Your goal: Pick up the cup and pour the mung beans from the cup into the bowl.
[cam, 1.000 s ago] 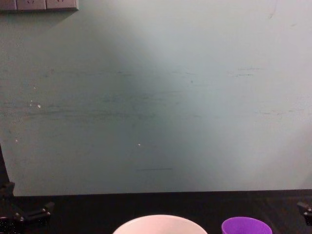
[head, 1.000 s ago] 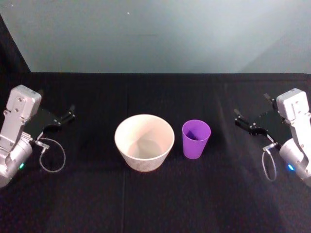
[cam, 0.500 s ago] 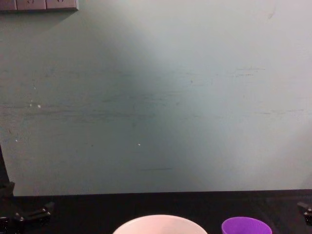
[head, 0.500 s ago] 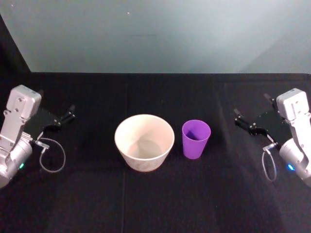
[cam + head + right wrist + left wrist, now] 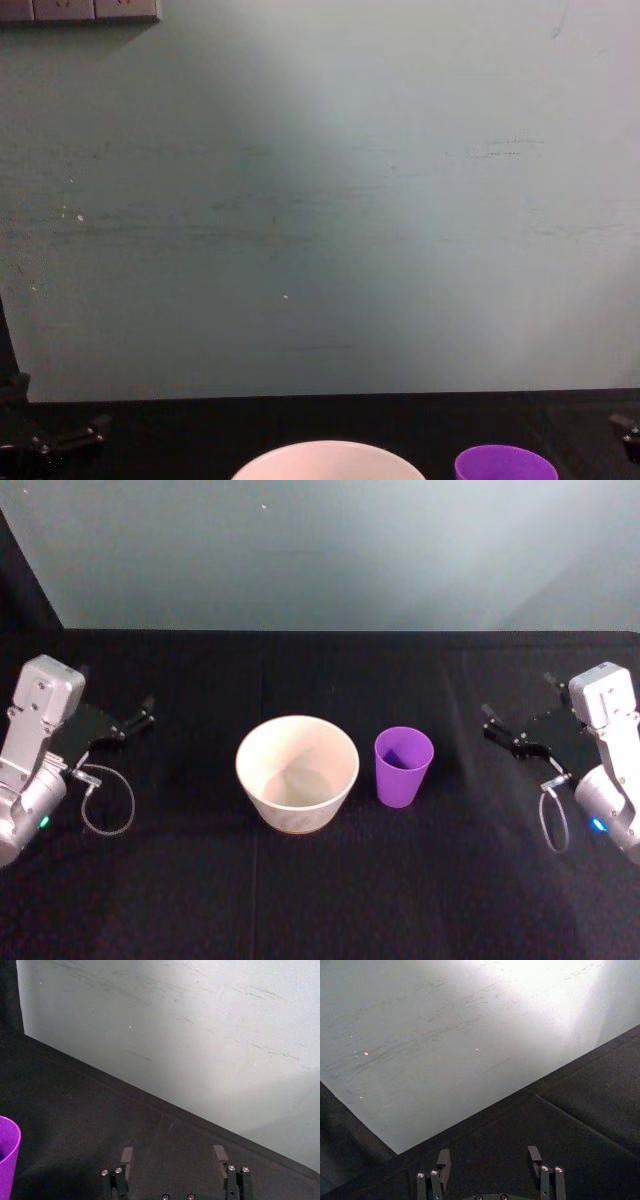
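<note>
The purple cup (image 5: 403, 766) stands upright on the black table, just right of the wide white bowl (image 5: 297, 770); the two are close but apart. Any mung beans are hidden from me inside the cup. The chest view catches the bowl's rim (image 5: 328, 458) and the cup's rim (image 5: 505, 464) at its lower edge. My left gripper (image 5: 145, 712) rests at the table's left side, open and holding nothing (image 5: 489, 1157). Right of the cup, well clear of it, my right gripper (image 5: 490, 723) is open and holds nothing (image 5: 173, 1155), with the cup (image 5: 7, 1160) off to its side.
A pale teal wall (image 5: 320, 550) closes off the back of the table. Black cloth (image 5: 320, 880) covers the tabletop. A loop of cable (image 5: 105, 800) hangs by the left arm and another cable loop (image 5: 553, 825) by the right arm.
</note>
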Robot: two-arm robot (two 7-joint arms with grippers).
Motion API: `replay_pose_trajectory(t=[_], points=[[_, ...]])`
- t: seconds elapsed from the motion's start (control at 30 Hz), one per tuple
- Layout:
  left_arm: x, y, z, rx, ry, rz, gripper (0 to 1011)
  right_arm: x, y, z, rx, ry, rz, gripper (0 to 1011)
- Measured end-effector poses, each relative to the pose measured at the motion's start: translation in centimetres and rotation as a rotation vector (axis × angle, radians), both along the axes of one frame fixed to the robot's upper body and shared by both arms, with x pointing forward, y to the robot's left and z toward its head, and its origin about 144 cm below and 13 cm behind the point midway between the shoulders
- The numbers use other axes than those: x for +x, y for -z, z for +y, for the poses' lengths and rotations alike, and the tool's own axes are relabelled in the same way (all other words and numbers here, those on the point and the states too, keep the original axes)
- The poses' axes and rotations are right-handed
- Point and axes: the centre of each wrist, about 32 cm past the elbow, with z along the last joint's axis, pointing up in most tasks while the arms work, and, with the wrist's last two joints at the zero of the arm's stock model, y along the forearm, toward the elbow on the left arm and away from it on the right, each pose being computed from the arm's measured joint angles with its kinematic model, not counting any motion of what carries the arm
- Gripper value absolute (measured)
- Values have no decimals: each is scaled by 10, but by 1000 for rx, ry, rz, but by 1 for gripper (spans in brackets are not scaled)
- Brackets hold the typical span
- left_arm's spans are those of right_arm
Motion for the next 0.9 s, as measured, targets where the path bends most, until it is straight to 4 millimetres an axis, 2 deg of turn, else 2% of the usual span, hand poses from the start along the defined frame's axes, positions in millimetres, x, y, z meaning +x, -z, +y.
replay_pose_trajectory(t=[0.4, 0.9], points=[[0, 0, 0, 0, 0, 0, 1000, 0, 0, 0, -1, 0, -1, 1002], [0, 0, 0, 0, 0, 0, 1000, -33, 1, 2, -64, -100, 64, 1002]])
